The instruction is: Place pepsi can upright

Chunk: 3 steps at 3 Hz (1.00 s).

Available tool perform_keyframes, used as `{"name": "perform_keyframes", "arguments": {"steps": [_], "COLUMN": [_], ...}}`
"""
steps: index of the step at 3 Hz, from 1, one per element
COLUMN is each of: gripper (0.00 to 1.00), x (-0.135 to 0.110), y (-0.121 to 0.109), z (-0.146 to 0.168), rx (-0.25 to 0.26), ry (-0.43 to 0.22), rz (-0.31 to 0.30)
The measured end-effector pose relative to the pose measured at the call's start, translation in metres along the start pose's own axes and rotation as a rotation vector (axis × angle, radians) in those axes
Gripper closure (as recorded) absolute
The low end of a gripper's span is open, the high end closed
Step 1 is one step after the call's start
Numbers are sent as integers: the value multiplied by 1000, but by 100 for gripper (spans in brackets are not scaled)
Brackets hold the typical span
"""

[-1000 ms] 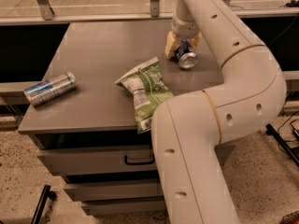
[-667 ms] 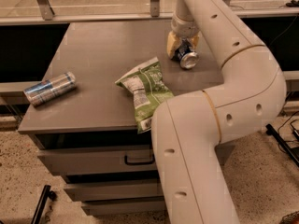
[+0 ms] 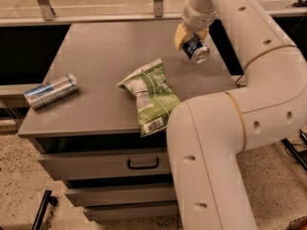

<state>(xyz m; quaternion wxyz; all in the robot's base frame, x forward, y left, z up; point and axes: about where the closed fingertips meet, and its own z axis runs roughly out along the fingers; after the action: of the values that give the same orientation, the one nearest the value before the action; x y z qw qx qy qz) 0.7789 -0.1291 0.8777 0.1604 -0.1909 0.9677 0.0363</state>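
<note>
The pepsi can (image 3: 196, 50) is dark blue with a silver top. It is tilted, its silver top facing down and to the right, above the back right part of the grey cabinet top (image 3: 100, 56). My gripper (image 3: 191, 36), with yellowish fingers (image 3: 180, 34), is shut on the pepsi can and holds it from above. I cannot tell whether the can touches the surface.
A slim silver and light-blue can (image 3: 51, 91) lies on its side at the cabinet's left edge. A green chip bag (image 3: 150, 96) lies near the front edge. My white arm (image 3: 225, 128) covers the front right. Drawers (image 3: 110, 164) are below.
The gripper with the pepsi can has lifted slightly and moved a little; the can's silver top now points more down and to the right. The other can and the bag have not moved.
</note>
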Motion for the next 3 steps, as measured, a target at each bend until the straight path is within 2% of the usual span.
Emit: {"name": "perform_keyframes", "arguments": {"steps": [1,2,3], "gripper": [100,100,100], "x": [6,16,23], "y": [2,4,1], "z": [-32,-61,-82], "rx": [-126,-291,-387], "ry": [-93,-204,-295], "rz": [-45,-67,-93]}}
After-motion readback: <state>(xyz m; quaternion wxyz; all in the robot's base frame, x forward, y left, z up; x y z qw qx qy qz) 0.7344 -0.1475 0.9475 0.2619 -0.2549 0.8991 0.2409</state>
